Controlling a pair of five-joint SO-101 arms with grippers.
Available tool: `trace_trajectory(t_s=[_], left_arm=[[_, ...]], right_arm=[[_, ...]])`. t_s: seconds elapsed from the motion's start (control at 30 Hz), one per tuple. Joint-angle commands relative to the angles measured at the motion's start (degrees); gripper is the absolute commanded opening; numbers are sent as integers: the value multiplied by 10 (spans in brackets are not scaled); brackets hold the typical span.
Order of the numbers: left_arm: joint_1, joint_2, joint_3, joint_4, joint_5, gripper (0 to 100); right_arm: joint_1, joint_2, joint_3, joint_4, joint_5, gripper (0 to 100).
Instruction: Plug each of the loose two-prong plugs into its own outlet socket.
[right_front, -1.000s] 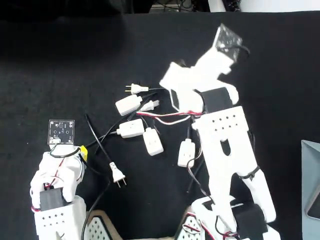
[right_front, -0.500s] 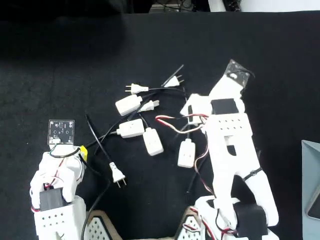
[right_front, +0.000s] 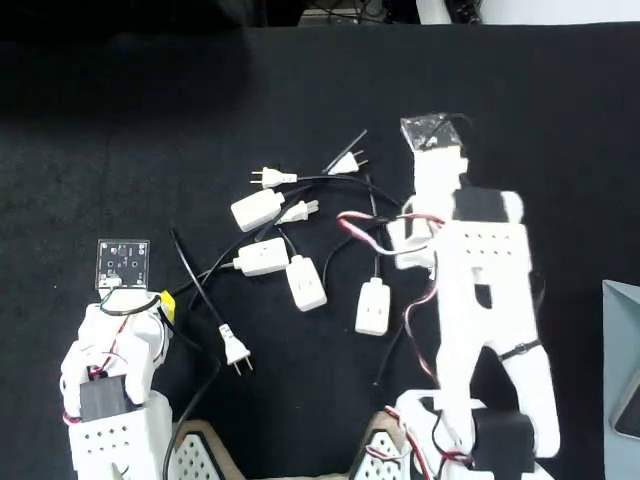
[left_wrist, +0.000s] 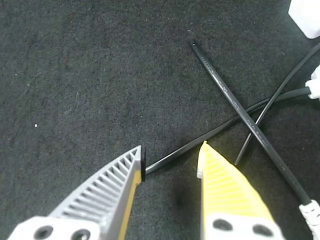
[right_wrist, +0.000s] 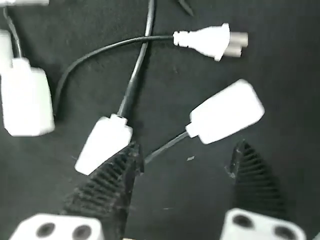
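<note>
Four loose plugs lay on the black table (right_front: 560, 120), and none of them was in a socket yet. The far plug (right_front: 347, 160), the second plug (right_front: 270, 178) and the middle plug (right_front: 297, 211) lay close together at the far side of the pile. The near plug (right_front: 236, 350) lay apart from them, close to the left arm (right_front: 110, 380). The white sockets lay between the plugs, with cords crossing over each other, and one socket (right_front: 373, 305) sat just beside the right arm (right_front: 485, 300). The right gripper (right_wrist: 187, 146) hung over the pile with its two black fingers spread wide and nothing held between them. Just past its tips was a white socket block (right_wrist: 227, 112), and farther on a pronged plug (right_wrist: 210, 41). The left gripper (left_wrist: 171, 146) was spread too, and empty, over a black cord (left_wrist: 220, 128). So the job looked to be at its very start: picking a first plug. Next, the right gripper would need to come down around a plug's body, squeeze it, and turn the prongs to face a socket's holes. The sockets were loose, so one might slide when pushed, and the left arm could hold it.
</note>
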Motion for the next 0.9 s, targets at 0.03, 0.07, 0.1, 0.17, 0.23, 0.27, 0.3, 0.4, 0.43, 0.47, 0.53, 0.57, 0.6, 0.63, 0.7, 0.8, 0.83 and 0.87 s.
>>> trace_trajectory(t_s=[0.03,0.07,0.1,0.17,0.23,0.27,0.3,0.4,0.43,0.47,0.53,0.57,0.6,0.63,0.7,0.8,0.83,0.87], left_arm=[[-7,-4,-4,1,-2,191],[-7,-4,-4,1,-2,191],[-7,-4,-4,1,-2,191],[-7,-4,-4,1,-2,191],[-7,-4,-4,1,-2,191],[-7,-4,-4,1,-2,191],[-7,-4,-4,1,-2,191],[-7,-4,-4,1,-2,191],[-7,-4,-4,2,-2,191],[-7,-4,-4,2,-2,191],[-7,-4,-4,2,-2,191],[-7,-4,-4,2,-2,191],[-7,-4,-4,2,-2,191],[-7,-4,-4,2,-2,191],[-7,-4,-4,2,-2,191],[-7,-4,-4,2,-2,191],[-7,-4,-4,2,-2,191],[-7,-4,-4,2,-2,191]], right_arm=[[21,-17,-33,-68,193,220],[21,-13,-32,-83,211,207],[21,-4,-34,-91,223,199],[20,25,-39,-103,238,194],[20,67,-57,-103,246,194],[20,90,-70,-101,251,194],[22,116,-87,-100,254,195],[27,192,-138,-98,261,195],[28,215,-155,-89,265,196],[26,238,-176,-77,270,202],[26,282,-224,-48,272,250],[26,303,-251,-32,272,280],[27,324,-277,-16,272,305],[28,346,-307,-2,272,321],[29,390,-364,26,272,318],[28,464,-443,56,273,307],[28,488,-467,64,273,308],[28,511,-491,70,273,308]])
